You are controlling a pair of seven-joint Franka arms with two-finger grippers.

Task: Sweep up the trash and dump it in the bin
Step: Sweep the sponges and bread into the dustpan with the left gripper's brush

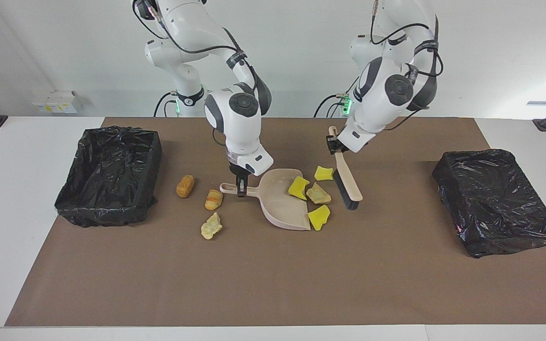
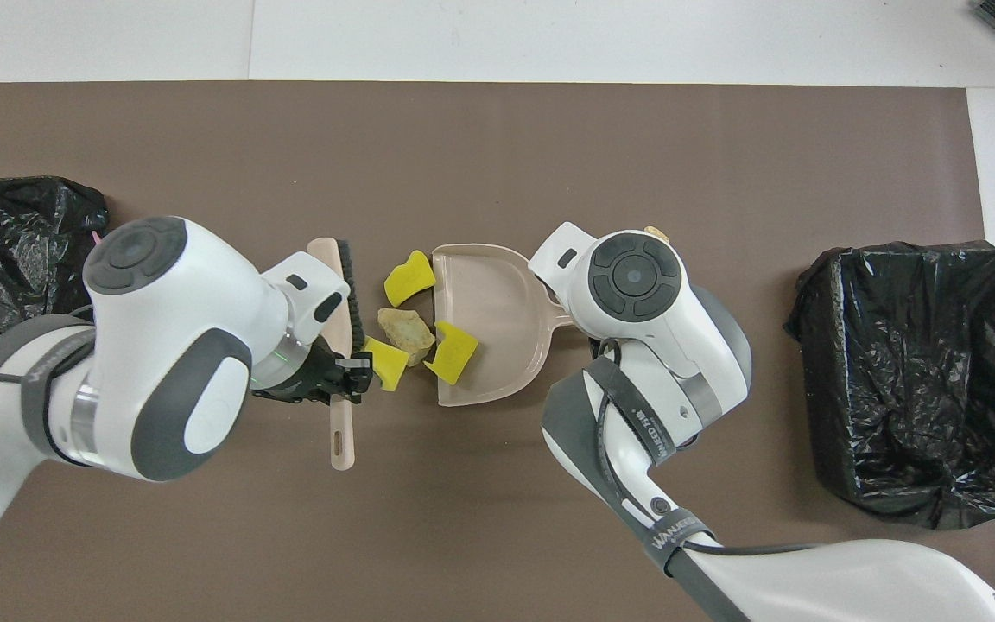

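The beige dustpan [image 1: 277,201] lies on the brown mat, its mouth toward the left arm's end. My right gripper [image 1: 241,189] is shut on its handle. One yellow trash chunk [image 1: 298,187] lies on the pan's lip. Two more yellow chunks [image 1: 323,173] [image 1: 319,217] and a tan one [image 1: 318,193] lie just outside the mouth. My left gripper [image 1: 334,144] is shut on the beige brush [image 1: 347,182], whose bristles are held above the mat beside these chunks. Three orange and tan chunks [image 1: 185,185] [image 1: 213,199] [image 1: 211,226] lie beside the pan's handle. In the overhead view the dustpan [image 2: 484,302], the brush [image 2: 342,432] and the left gripper [image 2: 346,376] show.
A black-lined bin [image 1: 107,208] stands at the right arm's end of the mat, also in the overhead view [image 2: 895,252]. A second black-bagged bin [image 1: 495,203] stands at the left arm's end. The mat [image 1: 273,284] is bare farther from the robots.
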